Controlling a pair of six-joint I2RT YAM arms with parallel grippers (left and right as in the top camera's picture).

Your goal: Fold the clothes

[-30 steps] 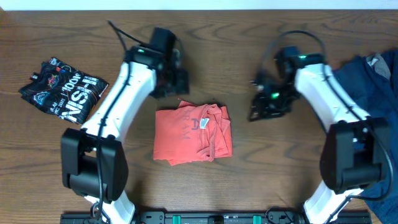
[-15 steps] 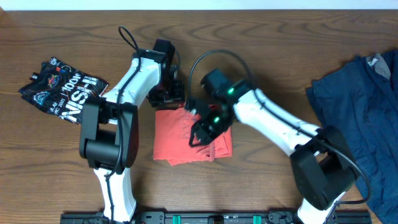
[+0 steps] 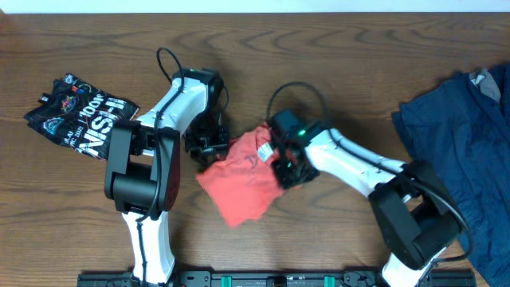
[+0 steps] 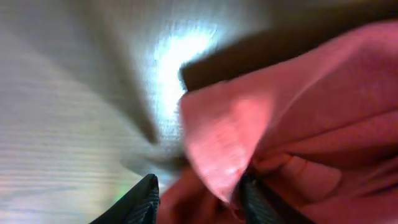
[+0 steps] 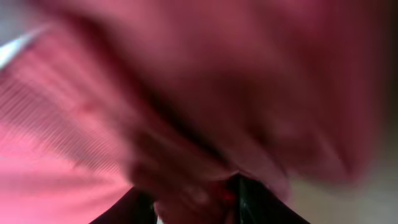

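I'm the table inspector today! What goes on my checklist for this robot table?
Surface: wooden table, brown, grain showing.
Job's things: orange-red T-shirt bunched and crooked in the middle; black printed garment folded at the left end; navy garment spread loose at the right edge.
Clutter: nothing seen.
Grippers: left tool has T-shirt cloth between its fingers at the shirt's left side; right tool is part open around cloth at the shirt's right side.
Cables: black cables loop above both arms, not lying on the cloth.
Surroundings: pale strip along the far edge; dark rail at the near edge.
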